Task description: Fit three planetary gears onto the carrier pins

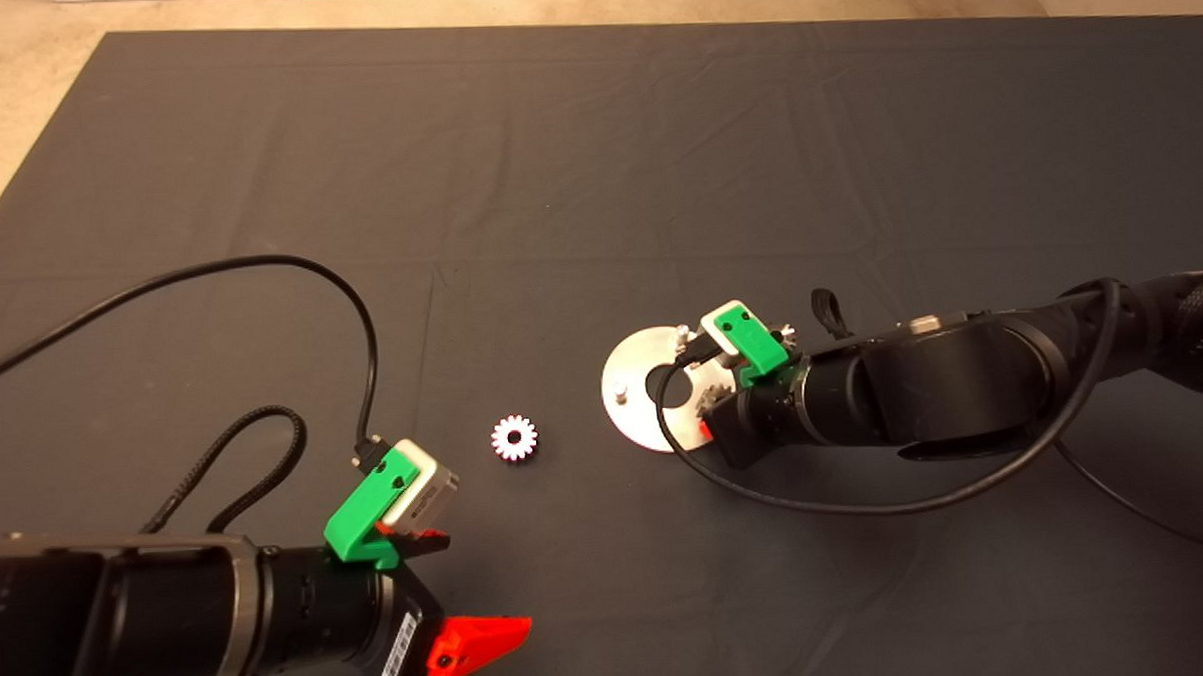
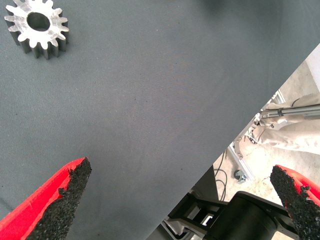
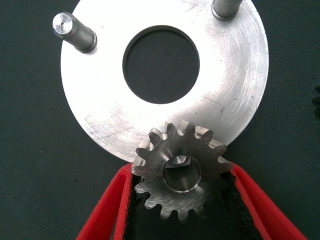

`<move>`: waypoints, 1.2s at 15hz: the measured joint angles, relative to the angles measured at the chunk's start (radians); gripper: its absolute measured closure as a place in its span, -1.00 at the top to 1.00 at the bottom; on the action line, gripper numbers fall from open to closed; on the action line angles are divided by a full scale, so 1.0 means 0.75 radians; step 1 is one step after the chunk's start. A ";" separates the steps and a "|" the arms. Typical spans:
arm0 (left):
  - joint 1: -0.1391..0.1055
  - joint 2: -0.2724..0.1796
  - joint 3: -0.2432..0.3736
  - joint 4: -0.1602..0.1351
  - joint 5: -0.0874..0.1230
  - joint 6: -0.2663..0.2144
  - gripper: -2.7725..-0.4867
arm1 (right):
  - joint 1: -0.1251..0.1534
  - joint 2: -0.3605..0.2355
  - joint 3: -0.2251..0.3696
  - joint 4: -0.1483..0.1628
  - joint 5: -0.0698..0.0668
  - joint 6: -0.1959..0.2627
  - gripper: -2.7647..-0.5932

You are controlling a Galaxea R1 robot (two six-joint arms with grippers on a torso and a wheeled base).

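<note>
The steel-grey gear [image 3: 179, 176] sits between my right gripper's [image 3: 180, 200] fingers [image 3: 107, 210], pinched at its teeth from both sides. It is at the disc's [image 3: 100, 100] rim, and the end of a pin [image 3: 181, 172] shows through its centre hole. Two more pins stand bare on the disc: one [image 3: 74, 31] near the rim, tilted in the wrist view, and another [image 3: 226, 7] across the large centre hole [image 3: 161, 65]. At the edge of the right wrist view, dark teeth of another gear [image 3: 316, 100] show on the mat [image 1: 556, 179], just beside the disc.

The bright gear [image 1: 514, 438] lies flat on the mat, well apart from the disc, between it and my left gripper [image 1: 440, 594]. That gripper hangs over the mat's near edge with its fingers [image 2: 55, 200] spread wide and nothing between them. Beyond the mat's edge, the left wrist view shows floor and a metal frame [image 2: 245, 145].
</note>
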 joint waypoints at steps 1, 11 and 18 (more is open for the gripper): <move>-0.001 0.000 0.000 0.000 -0.001 0.000 0.86 | -0.001 0.000 -0.003 -0.001 0.000 -0.001 -0.58; -0.001 0.000 0.000 0.000 -0.001 0.000 0.86 | -0.014 0.017 -0.053 0.000 0.013 -0.055 -0.58; 0.000 -0.001 0.000 0.000 -0.005 0.000 0.86 | -0.010 0.038 -0.076 0.000 0.007 -0.060 -0.58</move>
